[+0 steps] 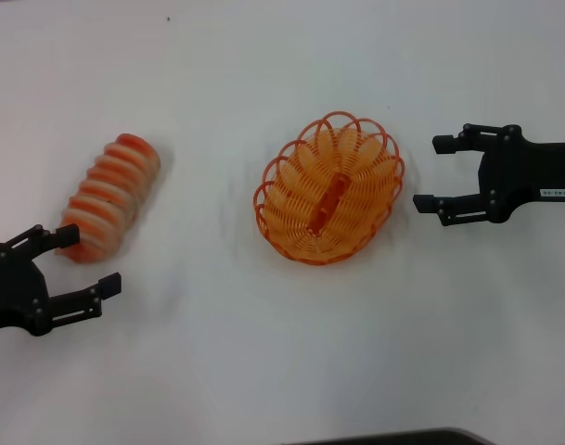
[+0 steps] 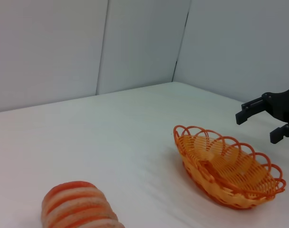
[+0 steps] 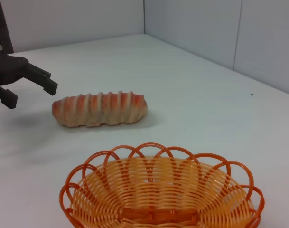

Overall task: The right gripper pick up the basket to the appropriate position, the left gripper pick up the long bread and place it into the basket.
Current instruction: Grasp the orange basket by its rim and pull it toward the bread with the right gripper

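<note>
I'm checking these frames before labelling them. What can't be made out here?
- Long bread: in the left wrist view the frame's lower edge cuts it off; only one end shows.
- Basket: in the right wrist view its near rim runs off the bottom edge.
- Left claw: open; its arm is cut by the head view's edge.
- Right claw: open; its white label is too small to read.

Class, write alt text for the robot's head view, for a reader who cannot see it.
An empty orange basket sits mid-table, with the long bread lying to its left, outside it. The left gripper is open at the bread's near end; the right gripper is open just right of the basket, holding nothing.
</note>
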